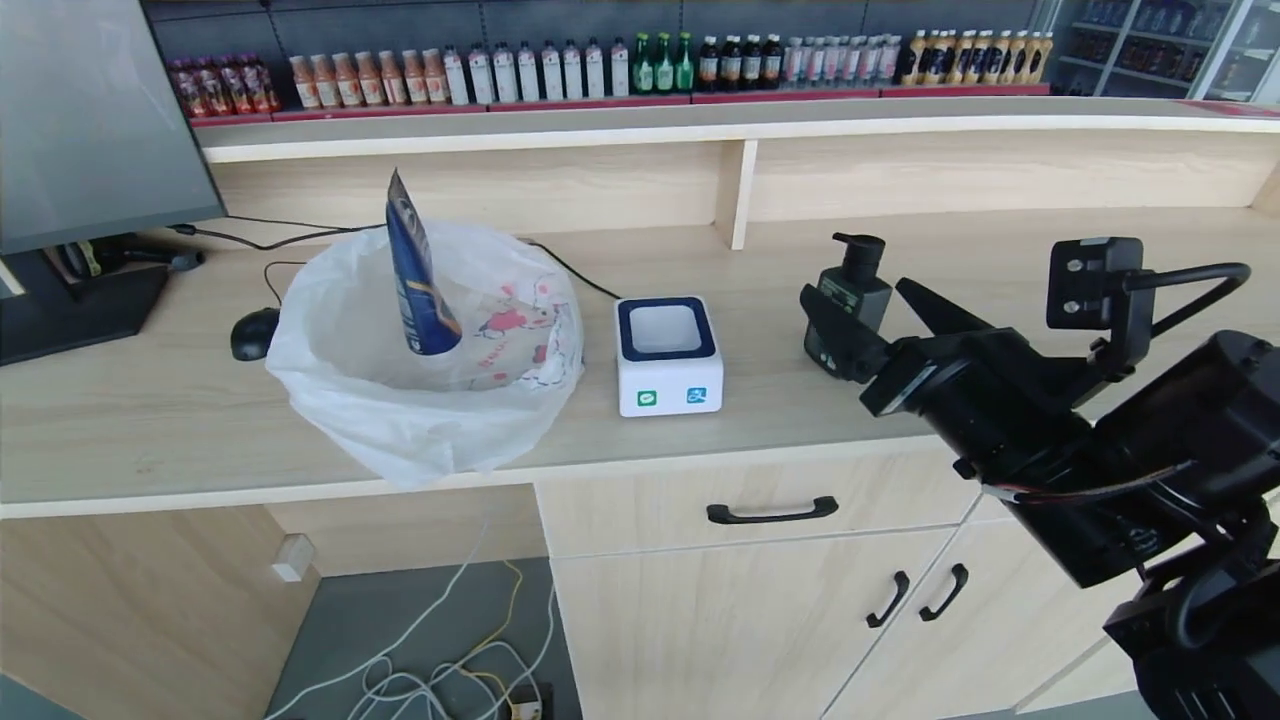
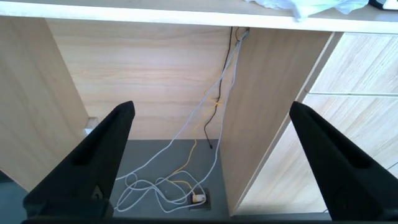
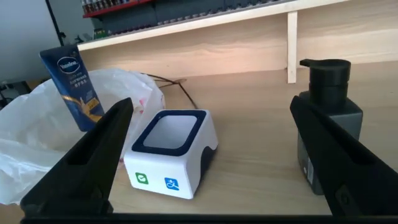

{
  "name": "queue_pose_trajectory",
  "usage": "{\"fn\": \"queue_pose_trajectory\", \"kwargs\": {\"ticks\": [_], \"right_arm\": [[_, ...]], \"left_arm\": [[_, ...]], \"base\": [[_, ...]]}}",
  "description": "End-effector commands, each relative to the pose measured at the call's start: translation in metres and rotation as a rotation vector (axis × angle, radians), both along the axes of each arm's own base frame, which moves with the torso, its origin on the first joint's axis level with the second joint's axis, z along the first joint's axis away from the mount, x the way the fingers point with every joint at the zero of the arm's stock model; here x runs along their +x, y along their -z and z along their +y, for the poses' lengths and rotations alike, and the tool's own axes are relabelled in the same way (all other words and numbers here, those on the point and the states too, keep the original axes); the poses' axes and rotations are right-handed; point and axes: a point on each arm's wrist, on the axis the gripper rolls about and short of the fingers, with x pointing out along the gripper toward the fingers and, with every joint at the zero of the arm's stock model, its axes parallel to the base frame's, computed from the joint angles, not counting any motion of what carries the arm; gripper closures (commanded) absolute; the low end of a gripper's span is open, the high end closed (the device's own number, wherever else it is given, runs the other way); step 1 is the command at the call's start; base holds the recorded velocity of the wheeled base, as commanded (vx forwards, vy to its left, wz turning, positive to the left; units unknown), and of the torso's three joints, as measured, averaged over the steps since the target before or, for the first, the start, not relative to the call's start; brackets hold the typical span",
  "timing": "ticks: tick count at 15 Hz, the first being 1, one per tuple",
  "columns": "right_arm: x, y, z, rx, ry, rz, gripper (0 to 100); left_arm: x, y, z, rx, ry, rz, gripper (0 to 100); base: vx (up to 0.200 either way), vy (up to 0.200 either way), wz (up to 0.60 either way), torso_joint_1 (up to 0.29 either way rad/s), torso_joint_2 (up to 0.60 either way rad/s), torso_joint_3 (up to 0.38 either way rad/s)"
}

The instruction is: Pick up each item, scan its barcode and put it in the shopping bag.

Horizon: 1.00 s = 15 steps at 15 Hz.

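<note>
A white plastic shopping bag stands open on the wooden counter, with a blue tube upright inside it. Right of the bag sits the white scanner box with a dark blue rim. A dark pump bottle stands further right. My right gripper is open at the bottle, one finger in front of its lower part. The right wrist view shows the pump bottle, scanner, tube and bag beyond the right gripper. My left gripper hangs open below the counter.
A monitor and a black mouse sit at the counter's left. A raised back shelf with a vertical divider borders the counter; bottles line the far shelf. Drawers and loose cables lie below.
</note>
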Motion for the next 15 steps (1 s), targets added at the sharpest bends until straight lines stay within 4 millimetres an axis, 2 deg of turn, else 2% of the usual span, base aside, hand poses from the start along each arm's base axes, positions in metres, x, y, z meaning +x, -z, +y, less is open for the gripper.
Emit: {"fn": "queue_pose_trajectory", "kwargs": {"ticks": [1, 5, 15], "right_arm": [[-0.0004, 0.0019, -0.0003, -0.003, 0.0, 0.007, 0], [0.0003, 0.0051, -0.0004, -0.007, 0.0, 0.019, 0], [0.0021, 0.0104, 0.0005, -0.019, 0.007, 0.036, 0]], "left_arm": [[0.0, 0.0, 0.0, -0.001, 0.0, -0.001, 0], [0.0, 0.0, 0.0, 0.001, 0.0, -0.001, 0], [0.0, 0.0, 0.0, 0.002, 0.0, -0.001, 0]], "base": [[0.0, -0.2, 0.0, 0.002, 0.0, 0.002], [0.0, -0.2, 0.0, 0.001, 0.0, -0.001], [0.0, 0.0, 0.0, 0.0, 0.0, 0.0]]}}
